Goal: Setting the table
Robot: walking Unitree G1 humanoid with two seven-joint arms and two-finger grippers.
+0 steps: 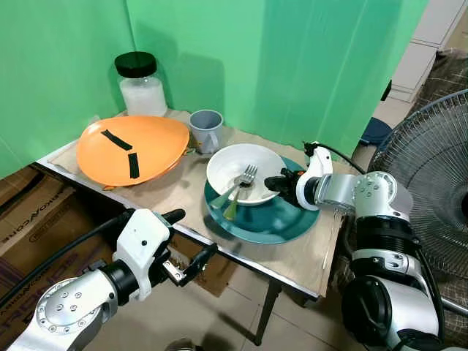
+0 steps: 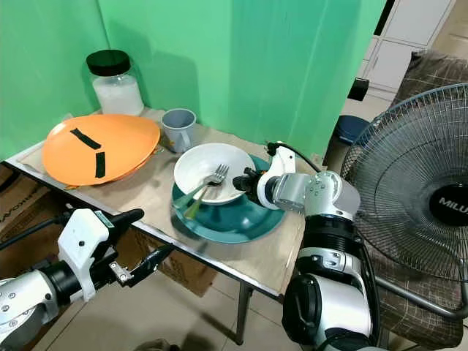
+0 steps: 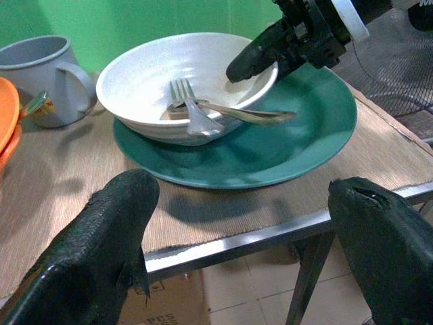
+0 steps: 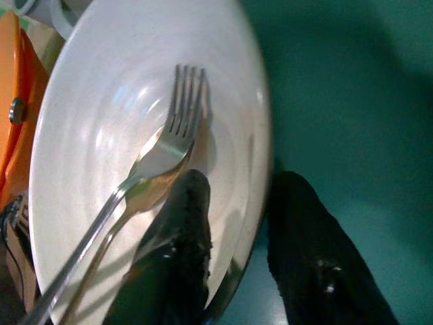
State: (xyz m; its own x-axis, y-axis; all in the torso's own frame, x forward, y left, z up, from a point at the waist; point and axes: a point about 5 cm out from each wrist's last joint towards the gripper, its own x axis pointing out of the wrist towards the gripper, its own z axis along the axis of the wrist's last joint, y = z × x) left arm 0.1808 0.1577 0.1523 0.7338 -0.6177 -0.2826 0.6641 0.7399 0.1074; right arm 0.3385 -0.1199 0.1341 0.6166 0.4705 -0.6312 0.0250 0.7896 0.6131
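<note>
A white bowl [image 1: 245,172] sits on a teal plate [image 1: 281,219] on the table [image 1: 307,256]. A fork [image 1: 245,178] and a spoon [image 3: 196,122] lie in the bowl, their handles leaning over its near rim. My right gripper [image 1: 276,183] is at the bowl's right rim, one finger [image 4: 179,250] inside and the other [image 4: 311,250] outside, shut on the rim. In front of the table's front edge, my left gripper [image 1: 194,232] hangs open in the air with nothing between its fingers [image 3: 101,250].
An orange plate [image 1: 131,150] with black tape strips lies at the table's left. A grey mug [image 1: 206,130] and a black-lidded jar [image 1: 141,86] stand behind. A fan [image 1: 431,168] is close on the right. Cardboard boxes [image 1: 29,212] sit under the table.
</note>
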